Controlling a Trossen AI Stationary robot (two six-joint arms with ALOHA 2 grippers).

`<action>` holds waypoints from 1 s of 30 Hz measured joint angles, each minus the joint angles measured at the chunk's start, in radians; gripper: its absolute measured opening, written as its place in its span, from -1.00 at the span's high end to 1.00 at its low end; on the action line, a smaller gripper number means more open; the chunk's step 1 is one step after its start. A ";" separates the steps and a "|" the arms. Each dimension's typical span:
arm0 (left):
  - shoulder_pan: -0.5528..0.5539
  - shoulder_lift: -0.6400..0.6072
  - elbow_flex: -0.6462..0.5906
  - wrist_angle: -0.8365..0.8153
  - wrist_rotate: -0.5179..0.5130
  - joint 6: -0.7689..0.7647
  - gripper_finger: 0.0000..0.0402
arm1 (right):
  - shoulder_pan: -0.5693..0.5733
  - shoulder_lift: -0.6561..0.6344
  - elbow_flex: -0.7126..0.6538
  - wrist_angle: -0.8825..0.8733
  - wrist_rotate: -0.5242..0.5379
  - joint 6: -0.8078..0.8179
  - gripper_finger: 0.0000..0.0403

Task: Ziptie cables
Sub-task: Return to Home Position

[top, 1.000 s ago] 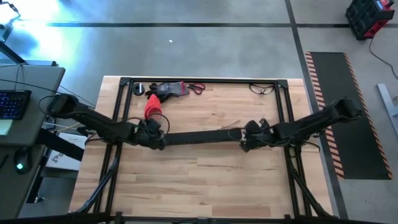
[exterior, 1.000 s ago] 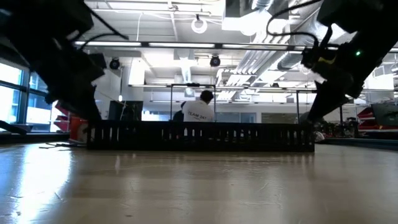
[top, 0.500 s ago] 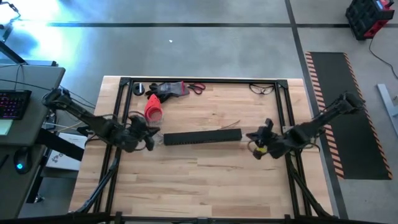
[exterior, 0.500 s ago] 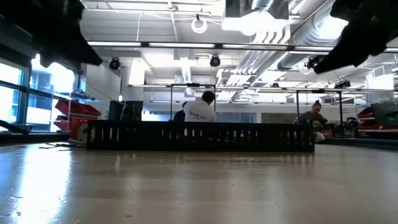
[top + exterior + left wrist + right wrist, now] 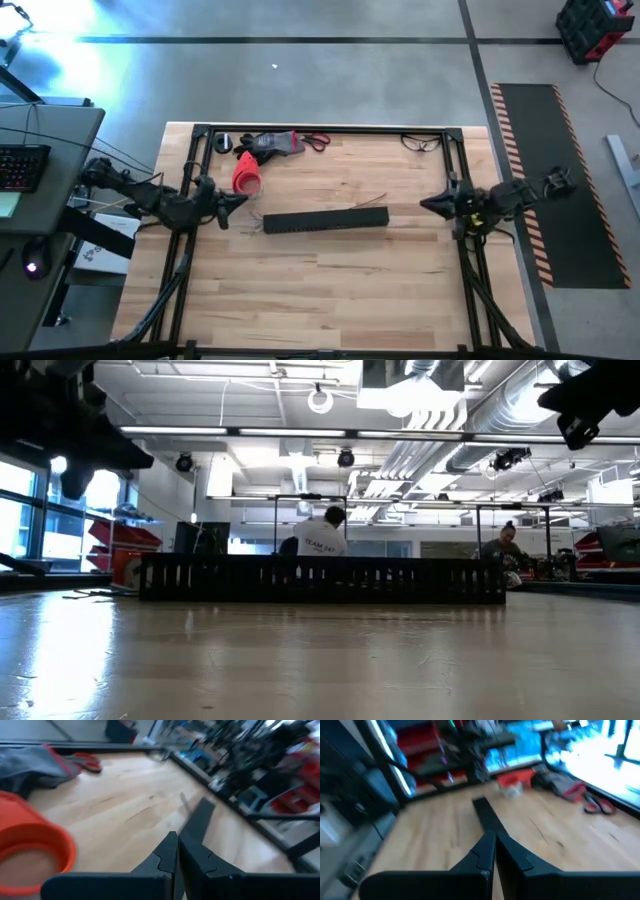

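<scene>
Both closed tight, left gripper and right gripper flank the duct; protruding cables could snag a swinging arm.

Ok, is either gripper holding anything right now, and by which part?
Nothing is held. The left gripper and the right gripper are both shut on nothing, each off one end of the black cable duct.

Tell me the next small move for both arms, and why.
Probably draw both arms back toward the table's sides. The left gripper and right gripper hang clear of the black cable duct, jaws shut on nothing, so no handling seems to be left.
</scene>
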 joint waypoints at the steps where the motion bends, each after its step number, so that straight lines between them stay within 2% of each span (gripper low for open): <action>1: 0.014 -0.033 -0.028 0.044 0.017 0.033 1.00 | -0.013 -0.049 -0.019 0.011 -0.021 -0.005 1.00; 4: 0.053 -0.119 -0.098 0.153 0.073 0.133 1.00 | -0.046 -0.166 -0.055 0.035 -0.051 -0.020 1.00; 10: 0.140 -0.225 -0.167 0.210 0.113 0.252 1.00 | -0.097 -0.149 -0.086 0.174 -0.138 -0.070 1.00; 15: 0.208 -0.246 -0.205 0.355 0.185 0.369 1.00 | -0.162 -0.149 -0.227 0.412 -0.283 -0.104 1.00; 17: 0.231 -0.245 -0.227 0.414 0.218 0.390 1.00 | -0.205 -0.154 -0.287 0.456 -0.329 -0.099 1.00; 23: 0.264 -0.242 -0.228 0.418 0.261 0.414 1.00 | -0.344 -0.163 -0.416 0.656 -0.507 -0.088 1.00; 27: 0.265 -0.239 -0.228 0.417 0.287 0.445 1.00 | -0.428 -0.160 -0.416 0.639 -0.581 -0.081 1.00; 30: 0.265 -0.226 -0.228 0.417 0.281 0.449 1.00 | -0.467 -0.159 -0.417 0.638 -0.592 -0.083 1.00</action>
